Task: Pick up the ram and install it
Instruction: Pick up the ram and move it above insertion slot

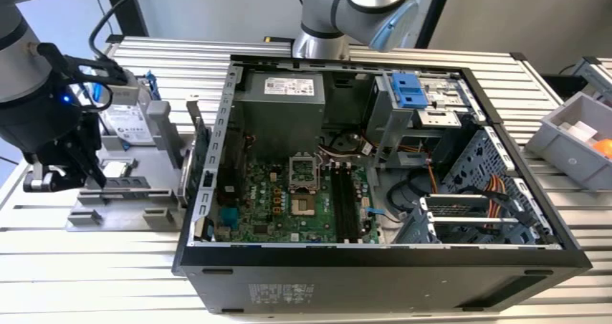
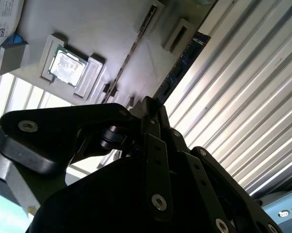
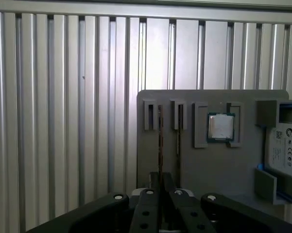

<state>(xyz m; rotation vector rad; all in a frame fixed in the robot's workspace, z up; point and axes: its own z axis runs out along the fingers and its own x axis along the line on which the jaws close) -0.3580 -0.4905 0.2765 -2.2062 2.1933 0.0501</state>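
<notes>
Seemingly the gripper (image 3: pixel 160 177) has its jaws clamped on the ram (image 3: pixel 160 141), held in the air above the grey holder (image 3: pixel 214 170) at the exterior view's left, beside the computer case (image 1: pixel 383 259); lowering straight, untilted, avoids binding.

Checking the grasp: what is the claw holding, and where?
Apparently the ram, pinched across its thin edge by the claw; it hangs above the gray holder.

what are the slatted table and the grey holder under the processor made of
Slatted table: likely bare aluminium, silvery grooved slats with a soft sheen. Grey holder: probably matte plastic, maybe printed; flat uniform grey, no glare.
</notes>
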